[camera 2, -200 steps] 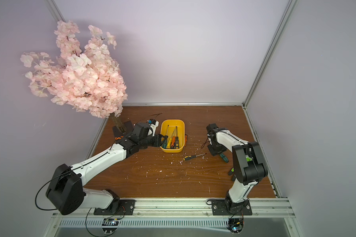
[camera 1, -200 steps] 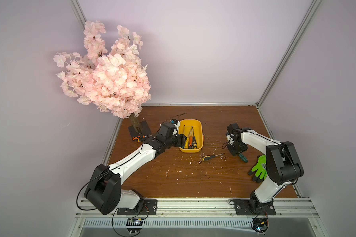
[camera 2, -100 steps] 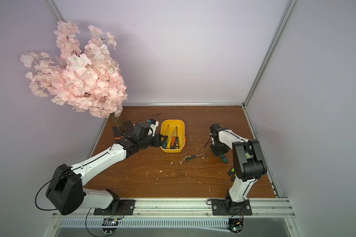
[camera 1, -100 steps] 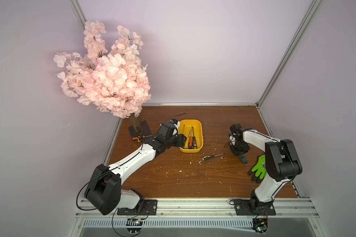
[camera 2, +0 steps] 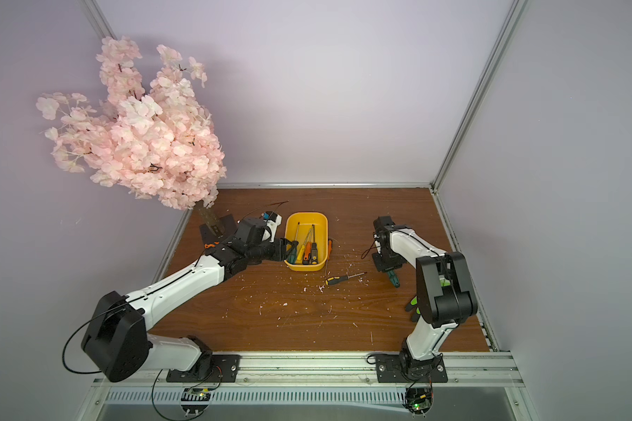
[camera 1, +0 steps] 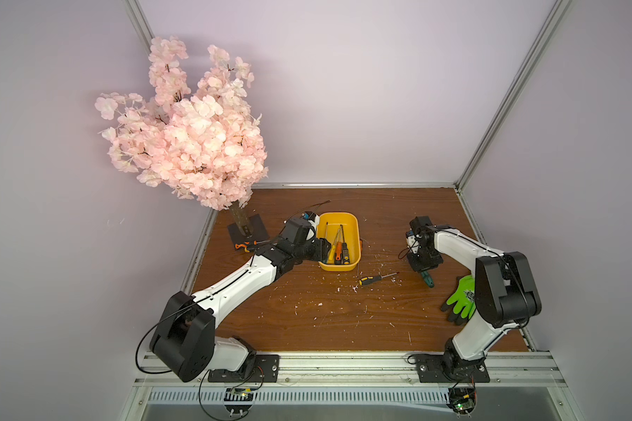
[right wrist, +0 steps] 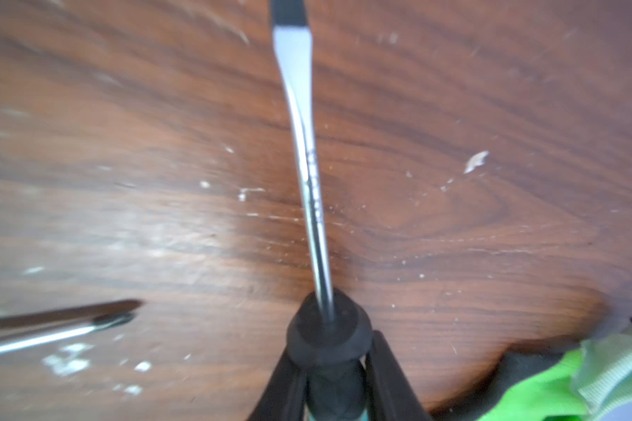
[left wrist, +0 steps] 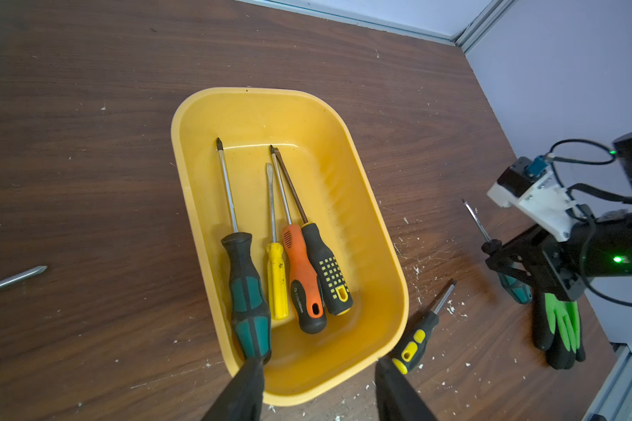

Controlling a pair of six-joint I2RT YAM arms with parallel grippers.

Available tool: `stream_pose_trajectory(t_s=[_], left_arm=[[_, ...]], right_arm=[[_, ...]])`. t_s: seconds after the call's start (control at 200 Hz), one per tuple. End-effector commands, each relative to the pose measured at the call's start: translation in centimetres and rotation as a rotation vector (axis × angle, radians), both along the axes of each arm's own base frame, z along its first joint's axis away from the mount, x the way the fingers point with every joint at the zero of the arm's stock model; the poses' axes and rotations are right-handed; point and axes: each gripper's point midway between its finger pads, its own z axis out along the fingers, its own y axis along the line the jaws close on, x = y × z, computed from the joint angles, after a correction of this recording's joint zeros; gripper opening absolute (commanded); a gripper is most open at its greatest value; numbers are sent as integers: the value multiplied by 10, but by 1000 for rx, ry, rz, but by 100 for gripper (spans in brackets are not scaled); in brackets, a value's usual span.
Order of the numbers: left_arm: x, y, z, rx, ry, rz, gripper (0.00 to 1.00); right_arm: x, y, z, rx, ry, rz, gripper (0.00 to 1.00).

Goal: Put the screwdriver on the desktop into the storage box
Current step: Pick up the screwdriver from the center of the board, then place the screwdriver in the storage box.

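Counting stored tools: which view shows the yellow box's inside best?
The left wrist view looks down into the storage box, four screwdrivers side by side inside. Both top views show it small; the right wrist view misses it.

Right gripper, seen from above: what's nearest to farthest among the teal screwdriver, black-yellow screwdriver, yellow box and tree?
1. Teal screwdriver, in the right gripper.
2. Black-yellow screwdriver, loose on the desktop beside it.
3. Box, mid-desktop.
4. Tree, far left corner.
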Motion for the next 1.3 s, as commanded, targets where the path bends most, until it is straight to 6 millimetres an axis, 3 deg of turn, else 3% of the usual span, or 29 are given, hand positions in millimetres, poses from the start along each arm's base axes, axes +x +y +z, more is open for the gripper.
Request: stream_pose_trajectory(t_s=[0.0, 0.115, 0.35, 0.525, 0.656, 1.011, 1.296], left_arm=[[8, 5, 4, 23, -6, 18, 53], [10, 4, 5, 21, -3, 23, 53], [10, 8, 4, 24, 17, 58, 53], [4, 18, 3, 47, 27, 84, 53], [-2, 26, 3, 57, 26, 102, 53], [-16, 41, 2, 64, 21, 131, 54], [-17, 45, -1, 66, 6, 136, 54]], right_arm=[[24, 19, 45, 110, -151, -23, 15], [39, 53, 77, 263, -245, -12, 15], [63, 147, 131, 539, -379, 60, 13], [72, 210, 146, 690, -390, 102, 13], [77, 245, 147, 794, -366, 97, 13], [95, 280, 124, 814, -332, 59, 10], [103, 278, 95, 727, -308, -30, 10]])
